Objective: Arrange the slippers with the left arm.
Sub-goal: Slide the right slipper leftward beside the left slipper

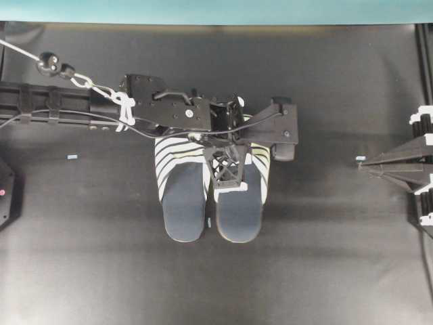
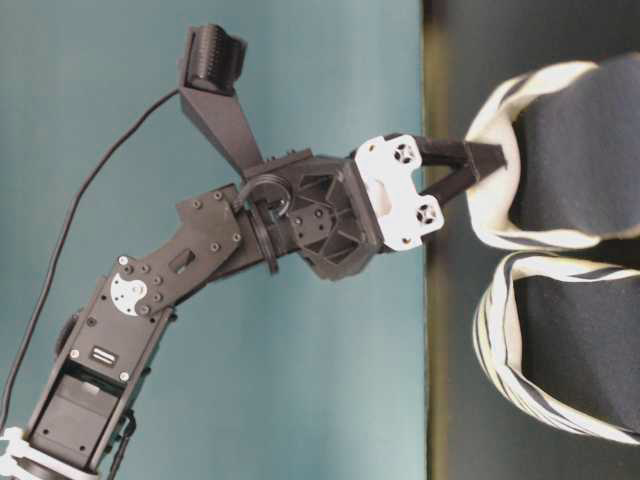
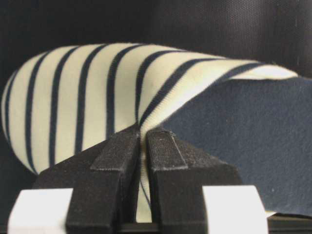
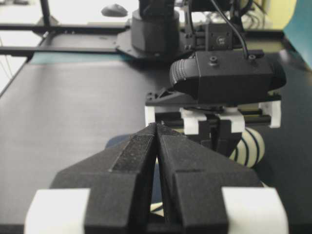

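Note:
Two slippers lie side by side mid-table, striped toe covers toward the far edge, navy insoles toward the near edge: the left slipper (image 1: 183, 203) and the right slipper (image 1: 242, 211). My left gripper (image 1: 229, 177) comes down over the right slipper. Its fingers (image 3: 163, 146) are shut on the rim of that striped toe cover (image 3: 87, 92), beside the navy insole (image 3: 253, 131). At table level the left gripper (image 2: 482, 164) pinches the upper slipper (image 2: 575, 150); the other slipper (image 2: 570, 340) lies free. My right gripper (image 1: 362, 163) rests shut and empty at the right edge, its tips (image 4: 156, 126) pointing at the slippers.
Black mat (image 1: 101, 271) covers the table, with a teal backdrop (image 1: 203, 10) along the far edge. The left arm (image 1: 61, 101) and its cables stretch in from the left. A black fixture (image 1: 5, 193) sits at the left edge. A small pale mark (image 1: 72, 156) lies on the mat.

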